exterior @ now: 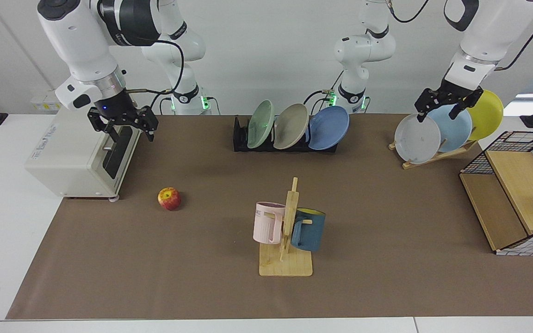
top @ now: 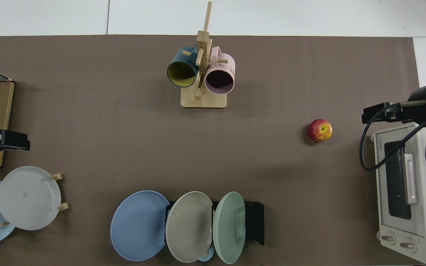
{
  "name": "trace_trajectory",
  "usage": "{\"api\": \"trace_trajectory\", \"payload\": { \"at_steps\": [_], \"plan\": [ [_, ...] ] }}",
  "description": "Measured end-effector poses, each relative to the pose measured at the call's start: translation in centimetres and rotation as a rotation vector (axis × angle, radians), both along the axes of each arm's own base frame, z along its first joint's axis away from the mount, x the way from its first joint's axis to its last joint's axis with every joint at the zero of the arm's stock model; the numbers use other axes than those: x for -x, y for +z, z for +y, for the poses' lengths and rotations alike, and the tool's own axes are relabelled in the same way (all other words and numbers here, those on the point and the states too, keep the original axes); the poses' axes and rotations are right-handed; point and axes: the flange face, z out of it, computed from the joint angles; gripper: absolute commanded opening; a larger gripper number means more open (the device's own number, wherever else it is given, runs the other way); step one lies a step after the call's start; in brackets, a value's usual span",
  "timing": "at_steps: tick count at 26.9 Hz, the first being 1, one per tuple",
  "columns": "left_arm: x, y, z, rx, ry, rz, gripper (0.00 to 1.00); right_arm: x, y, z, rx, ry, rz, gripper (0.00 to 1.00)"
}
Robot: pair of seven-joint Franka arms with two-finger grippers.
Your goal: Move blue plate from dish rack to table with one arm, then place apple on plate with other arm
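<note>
The blue plate [exterior: 329,128] [top: 139,225] leans in the end slot of the black dish rack [exterior: 241,138] [top: 253,221], beside a beige plate and a pale green plate. On the brown table [exterior: 387,240], the red and yellow apple [exterior: 169,198] [top: 320,130] lies alone. My right gripper [exterior: 131,136] [top: 368,117] hovers open and holding nothing over the toaster oven, up and to the view's left of the apple. My left gripper [exterior: 436,116] [top: 22,142] hangs open with nothing in it above the wooden plate stand, far from the rack.
A white toaster oven [exterior: 81,157] stands at the view's left edge. A wooden mug tree [exterior: 287,231] holds a pink mug and a dark blue mug in the middle. The wooden stand [exterior: 433,155] carries grey, pale blue and yellow plates. A wire basket [exterior: 516,194] sits beside it.
</note>
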Motion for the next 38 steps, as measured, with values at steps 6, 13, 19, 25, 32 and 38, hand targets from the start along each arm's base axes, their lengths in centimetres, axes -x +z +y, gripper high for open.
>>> {"api": "trace_trajectory", "payload": {
  "at_steps": [6, 13, 19, 25, 32, 38],
  "plan": [
    [0.0, 0.0, -0.1, 0.0, -0.001, 0.001, 1.0, 0.0, 0.0, 0.0, 0.0, 0.0, 0.0, 1.0],
    [0.0, 0.0, -0.5, -0.001, -0.009, 0.001, 1.0, 0.0, 0.0, 0.0, 0.0, 0.0, 0.0, 1.0],
    [0.0, 0.1, -1.7, -0.001, -0.029, -0.001, 1.0, 0.0, 0.0, 0.0, 0.0, 0.0, 0.0, 1.0],
    [0.0, 0.3, -1.8, -0.001, -0.031, -0.01, 1.0, 0.0, 0.0, 0.0, 0.0, 0.0, 0.0, 1.0],
    [0.1, 0.6, -1.6, -0.002, -0.027, -0.013, 1.0, 0.0, 0.0, 0.0, 0.0, 0.0, 0.0, 1.0],
    [0.7, 1.0, -1.6, -0.005, 0.03, -0.004, 1.0, 0.0, 0.0, 0.0, 0.0, 0.0, 0.0, 1.0]
  ]
}}
